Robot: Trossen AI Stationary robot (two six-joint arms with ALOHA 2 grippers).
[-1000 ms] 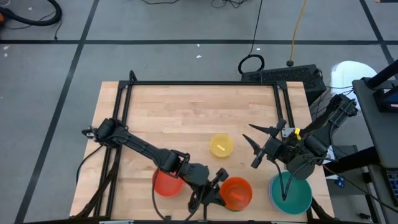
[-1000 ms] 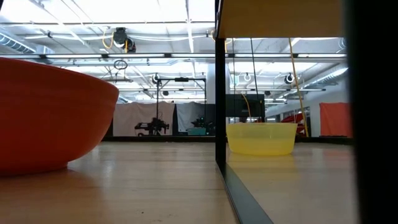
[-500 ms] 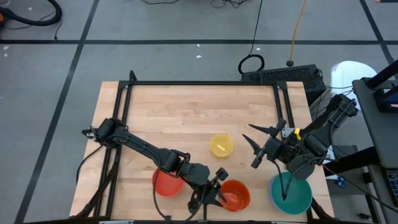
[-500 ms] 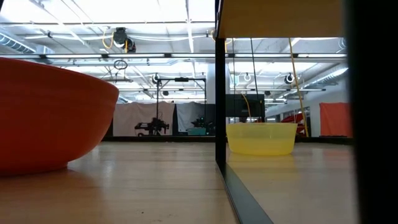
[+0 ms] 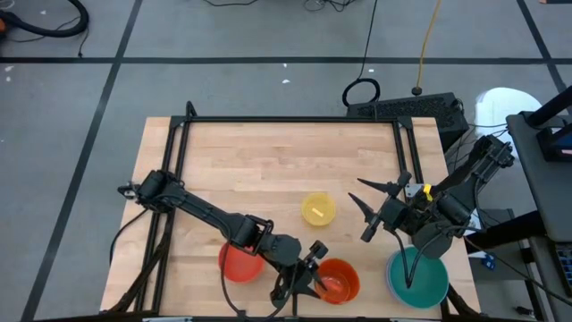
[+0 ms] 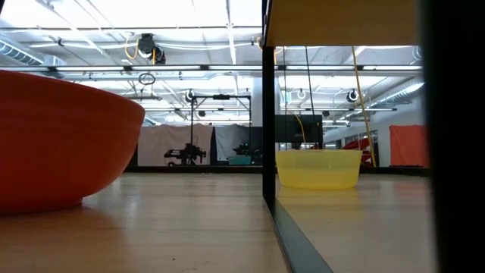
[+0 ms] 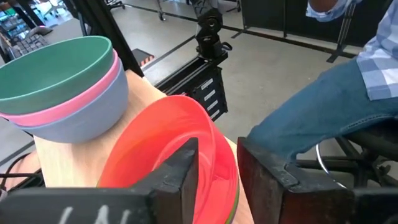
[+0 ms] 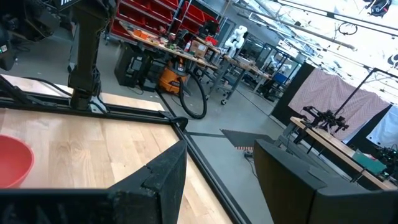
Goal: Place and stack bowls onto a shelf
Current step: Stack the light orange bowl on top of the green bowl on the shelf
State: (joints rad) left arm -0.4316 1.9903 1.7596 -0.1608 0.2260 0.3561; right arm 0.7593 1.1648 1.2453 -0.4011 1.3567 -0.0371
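Note:
An orange bowl (image 5: pixel 340 280) sits near the table's front edge, with a green rim (image 7: pixel 231 209) showing under it. My left gripper (image 5: pixel 310 268) is open, and its fingers stand astride the bowl's left rim (image 7: pixel 214 146). A red bowl (image 5: pixel 238 263) lies under the left arm. The yellow bowl (image 5: pixel 318 208) rests on its base at mid-table. A teal, pink and blue stack (image 7: pixel 62 87) stands at the front right (image 5: pixel 417 279). My right gripper (image 5: pixel 371 211) hangs open in the air right of the yellow bowl. The shelf's pale board (image 6: pixel 341 23) and dark upright (image 6: pixel 267 114) show in the low view. My left gripper has one finger (image 7: pixel 183 171) inside the orange bowl and the other (image 7: pixel 267 177) outside its wall, coming slanting down from the table's left. A gap shows between the rim and the outer finger. Whether the inner finger touches the wall I cannot tell.
A black frame (image 5: pixel 290 120) runs along the table's far and side edges. A seated person's leg (image 7: pixel 311 118) shows just beyond the table's front edge. Bare wood lies across the table's far half (image 5: pixel 268 161).
The orange bowl has settled a little lower and nearer my left gripper and now lies flatter. Both arms have kept their places.

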